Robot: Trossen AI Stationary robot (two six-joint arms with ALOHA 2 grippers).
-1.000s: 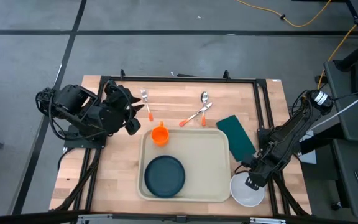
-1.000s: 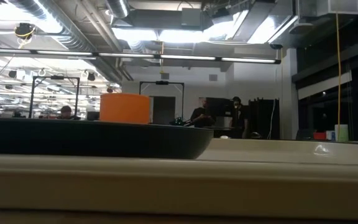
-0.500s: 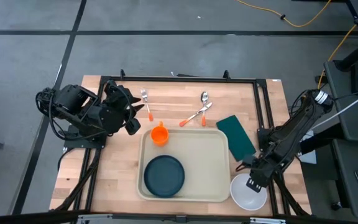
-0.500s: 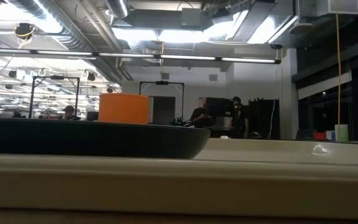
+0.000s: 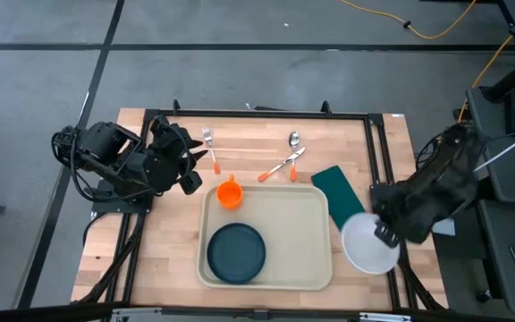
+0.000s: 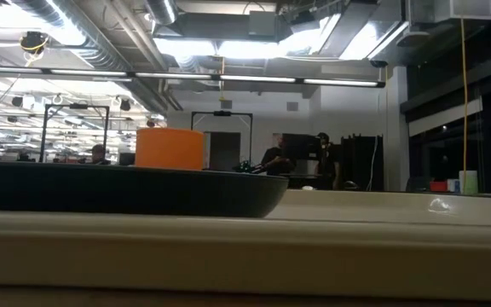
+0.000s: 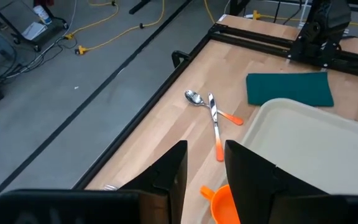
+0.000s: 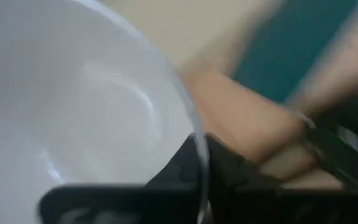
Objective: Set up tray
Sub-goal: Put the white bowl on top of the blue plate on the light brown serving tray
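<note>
The big cream rectangular plastic tray (image 5: 271, 237) sits mid-table, already carrying a dark blue round plate (image 5: 236, 252) and an orange plastic cup (image 5: 229, 193) at its far left corner. Just right of it, the right gripper (image 5: 384, 234) has its claw pinched on the rim of a white round bowl (image 5: 367, 243), and the bowl looks lifted clear of the wood. From the claw, the tray's open floor lies just to its left, past a dark green cloth (image 5: 339, 196). To do this well, I'd say: keep the bowl level, clear the raised rim, lower gently. The left gripper (image 7: 204, 168) waits, part spread and empty, beyond the cup.
</note>
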